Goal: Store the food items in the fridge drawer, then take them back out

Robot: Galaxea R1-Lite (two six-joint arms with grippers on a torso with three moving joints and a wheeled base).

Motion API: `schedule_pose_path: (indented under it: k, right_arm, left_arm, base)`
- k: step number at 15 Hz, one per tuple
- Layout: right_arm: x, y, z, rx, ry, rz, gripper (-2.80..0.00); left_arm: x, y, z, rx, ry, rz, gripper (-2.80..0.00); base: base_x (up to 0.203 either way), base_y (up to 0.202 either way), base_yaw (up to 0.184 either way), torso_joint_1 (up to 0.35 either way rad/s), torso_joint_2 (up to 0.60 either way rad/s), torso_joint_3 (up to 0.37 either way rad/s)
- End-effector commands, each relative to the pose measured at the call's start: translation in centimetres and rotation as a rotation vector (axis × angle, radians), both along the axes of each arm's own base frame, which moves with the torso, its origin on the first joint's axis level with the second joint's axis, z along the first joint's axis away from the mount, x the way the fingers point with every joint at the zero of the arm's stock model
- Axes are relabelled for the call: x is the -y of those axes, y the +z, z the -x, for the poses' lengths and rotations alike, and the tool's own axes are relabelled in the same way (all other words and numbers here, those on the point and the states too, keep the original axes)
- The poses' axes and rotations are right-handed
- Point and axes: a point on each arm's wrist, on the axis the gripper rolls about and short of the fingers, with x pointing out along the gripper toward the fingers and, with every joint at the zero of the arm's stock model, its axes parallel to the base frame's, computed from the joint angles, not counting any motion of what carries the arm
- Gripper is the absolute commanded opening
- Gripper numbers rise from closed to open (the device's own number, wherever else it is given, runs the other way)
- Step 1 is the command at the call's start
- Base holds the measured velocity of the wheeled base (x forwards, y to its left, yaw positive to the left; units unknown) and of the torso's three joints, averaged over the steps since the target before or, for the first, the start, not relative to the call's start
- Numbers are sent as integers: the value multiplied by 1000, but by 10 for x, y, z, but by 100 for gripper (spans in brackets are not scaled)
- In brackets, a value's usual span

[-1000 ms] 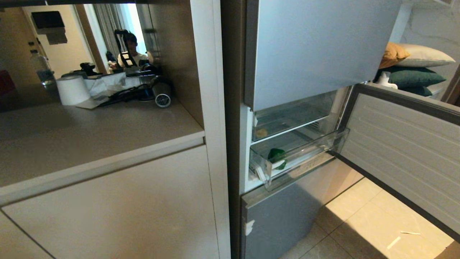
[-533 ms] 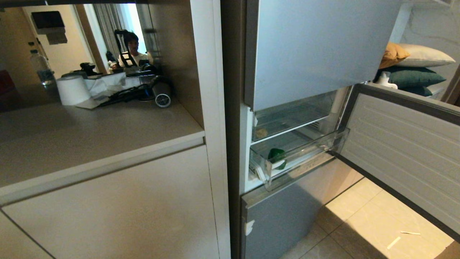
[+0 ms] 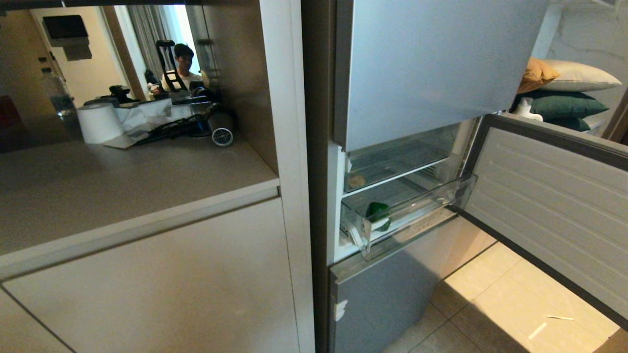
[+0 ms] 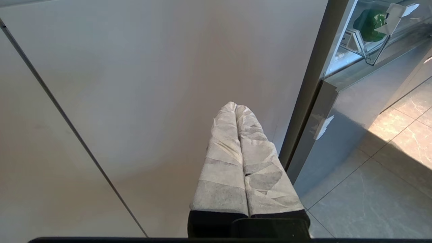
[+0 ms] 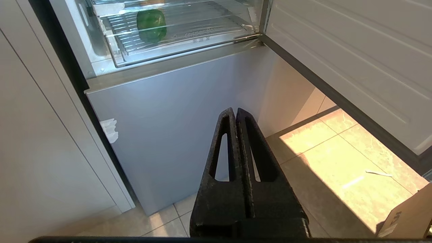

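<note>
Only mirrored person (image 3: 184,61) shifted; potato (image 3: 356,181) in head and right wrist views only.

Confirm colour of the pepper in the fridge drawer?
Glossy dark green bell pepper; clearest in the right wrist view.

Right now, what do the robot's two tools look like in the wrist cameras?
The left tool has two long, tapering fingers wrapped in crinkled whitish-grey tape or fabric over a black base. The right tool is bare matte black, each finger having a long slotted cutout and a rough-textured surface. No cables or markings show on either.
</note>
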Motion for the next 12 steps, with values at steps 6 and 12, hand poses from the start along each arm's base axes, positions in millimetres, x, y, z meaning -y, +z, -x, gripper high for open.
schedule_pose_path:
  k: [6, 12]
  right_arm:
    - [0, 0, 0, 1, 0, 2, -280]
    - [0, 0, 0, -1, 0, 1, -280]
  left_arm:
    - [0, 0, 0, 0, 1, 0, -280]
    - [0, 0, 0, 0, 1, 0, -280]
  base:
    - [53, 0, -1, -1, 1, -1]
    - [133, 0, 1, 11, 4, -1]
